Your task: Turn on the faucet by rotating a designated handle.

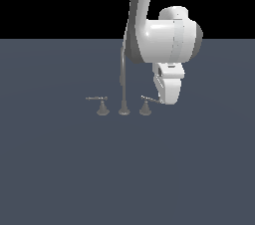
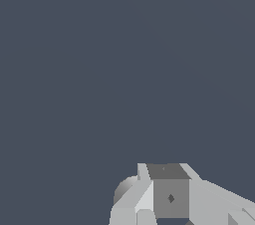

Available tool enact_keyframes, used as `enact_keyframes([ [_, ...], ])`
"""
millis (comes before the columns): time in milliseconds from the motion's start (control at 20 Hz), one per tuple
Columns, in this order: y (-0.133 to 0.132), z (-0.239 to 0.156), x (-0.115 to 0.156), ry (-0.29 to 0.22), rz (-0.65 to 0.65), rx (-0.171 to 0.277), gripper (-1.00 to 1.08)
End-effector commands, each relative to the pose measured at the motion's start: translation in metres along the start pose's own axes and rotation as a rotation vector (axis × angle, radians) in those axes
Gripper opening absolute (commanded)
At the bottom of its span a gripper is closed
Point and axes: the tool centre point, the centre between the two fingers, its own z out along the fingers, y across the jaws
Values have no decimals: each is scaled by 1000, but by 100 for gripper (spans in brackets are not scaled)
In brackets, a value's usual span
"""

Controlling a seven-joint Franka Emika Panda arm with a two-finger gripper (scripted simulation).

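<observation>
- We find the faucet (image 1: 124, 100) standing on a flat dark grey-blue floor (image 1: 60, 169): a tall thin arched spout (image 1: 122, 77) on a flared base, with one low lever set on each side of it.
- The handle (image 1: 148, 101) is the lever on the exterior view's right. It sits on a small cone base, and whitish glints show along its lever.
- The gripper (image 1: 166, 100) hangs from the white arm (image 1: 167, 35) directly beside this handle. The outer end of the lever reaches the lower edge of the white gripper body; we cannot tell whether they touch or merely overlap in this view.
- The twin lever (image 1: 97, 99) lies on the far side of the spout from the gripper, well apart from it, and looks duller and uniformly grey.
- The spout rises between the two levers, near the gripper but apart from it; its top passes behind the arm.
- State of the gripper: we cannot tell how far its fingers are parted, nor whether anything is held. In the exterior view the fingers do not show separately from the body.
- The wrist view shows only pale blocky gripper parts over bare floor; no part of the faucet appears there.
</observation>
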Motion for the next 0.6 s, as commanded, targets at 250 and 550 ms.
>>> enact_keyframes([
  [250, 19, 4, 0, 2, 5, -16, -100],
  [550, 33, 5, -28, -3, -5, -22, -100],
])
